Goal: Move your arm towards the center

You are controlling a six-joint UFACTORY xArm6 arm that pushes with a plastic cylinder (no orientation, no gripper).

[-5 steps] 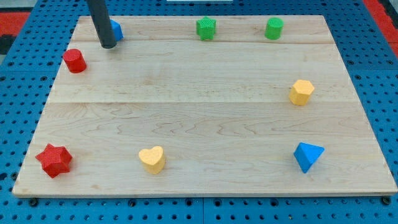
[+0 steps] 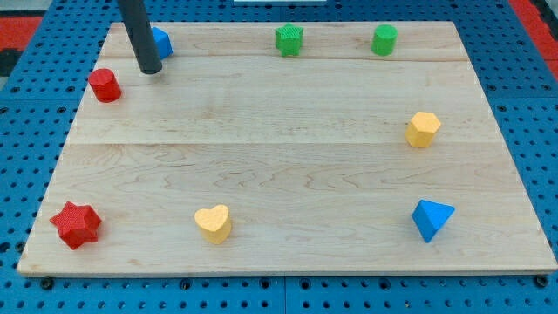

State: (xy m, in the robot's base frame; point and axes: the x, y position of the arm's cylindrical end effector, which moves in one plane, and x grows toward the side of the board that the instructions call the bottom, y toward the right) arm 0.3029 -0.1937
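My tip point(image 2: 150, 69) rests on the wooden board point(image 2: 279, 174) near its top-left corner. A blue block point(image 2: 162, 41) sits just above and right of the tip, partly hidden behind the rod. A red cylinder point(image 2: 105, 85) lies to the tip's lower left, apart from it. The tip touches neither block that I can see.
A green block point(image 2: 289, 40) and a green cylinder point(image 2: 384, 40) sit along the top edge. A yellow hexagonal block point(image 2: 422, 129) is at the right. A blue triangular block point(image 2: 432, 219), a yellow heart point(image 2: 213, 223) and a red star point(image 2: 75, 225) lie along the bottom.
My tip has moved slightly down the board, a little further from the blue block. No block has moved.
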